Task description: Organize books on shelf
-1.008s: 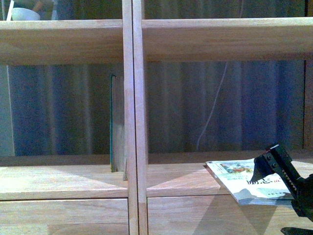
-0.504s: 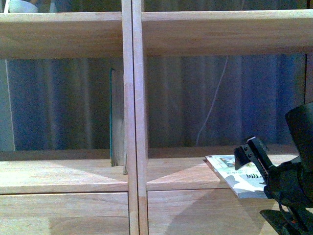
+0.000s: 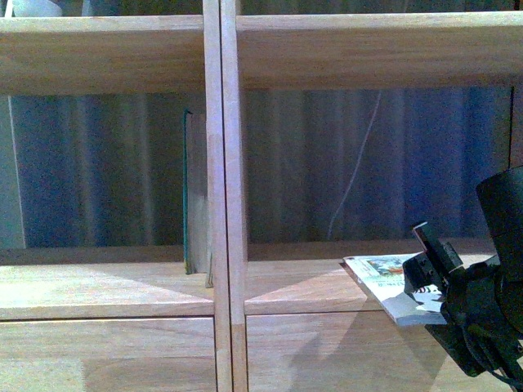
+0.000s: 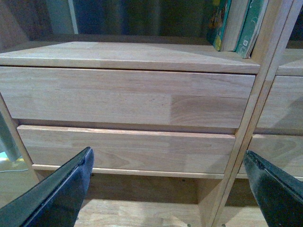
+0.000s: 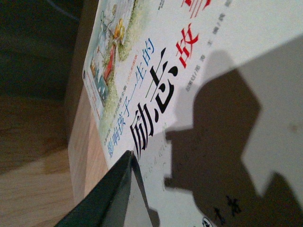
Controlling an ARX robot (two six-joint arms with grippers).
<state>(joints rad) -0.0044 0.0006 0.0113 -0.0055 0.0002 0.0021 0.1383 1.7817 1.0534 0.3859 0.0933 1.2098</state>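
Shelf (image 3: 106, 57): light wood, two columns.
Paperback (image 3: 377, 273): flat in right compartment, corner overhanging front edge.
Teal book (image 3: 189, 192): upright in left compartment, against divider.
Right gripper (image 3: 426, 273): at paperback's near edge; grip cannot be told.
Left gripper (image 4: 168, 153): jaws wide, empty, low before shelf.

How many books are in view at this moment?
3: a pale paperback flat at the right compartment's front edge; a green-covered book and a teal book upright against the divider, left compartment. Others may hide between.
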